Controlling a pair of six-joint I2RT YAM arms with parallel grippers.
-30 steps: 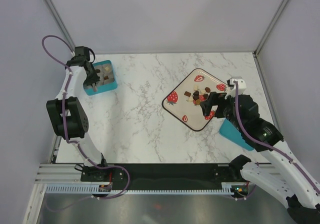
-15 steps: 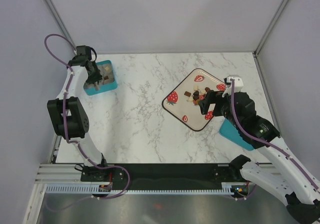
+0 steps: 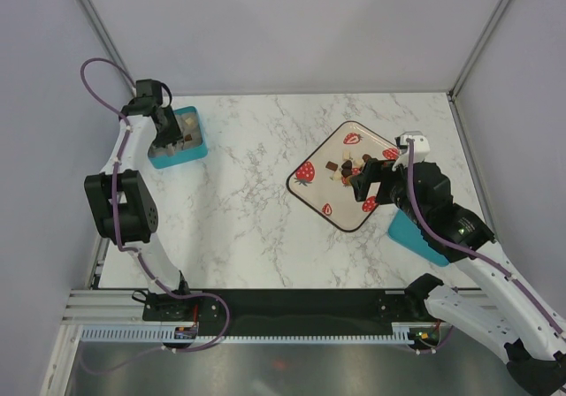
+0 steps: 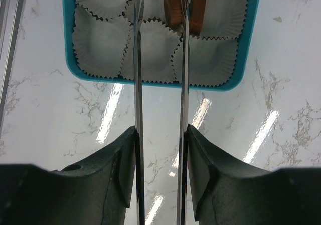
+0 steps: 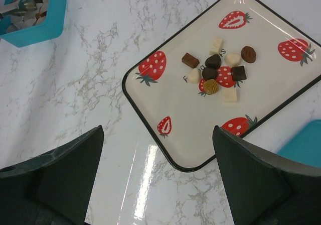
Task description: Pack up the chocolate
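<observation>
Several chocolates (image 5: 216,70), dark, mid brown and pale, lie in a small heap on a cream tray (image 5: 195,119) with strawberry prints; they also show in the top view (image 3: 349,168). My right gripper (image 5: 157,129) is open and empty above the tray's near corner, and it also shows in the top view (image 3: 371,184). My left gripper (image 4: 160,134) holds thin metal tongs (image 4: 183,84), whose blades stand apart over a teal box (image 4: 67,44) of white paper cups. One brown chocolate (image 4: 173,10) lies in a far cup, behind the right blade.
The teal box sits at the table's far left (image 3: 190,147), close to the left wall. A teal lid (image 3: 411,234) lies by the right arm, just right of the tray (image 3: 347,197). Bare marble lies between the box and the tray.
My right gripper has barely moved over the tray. My left gripper and tongs have drawn slightly back over the teal box.
</observation>
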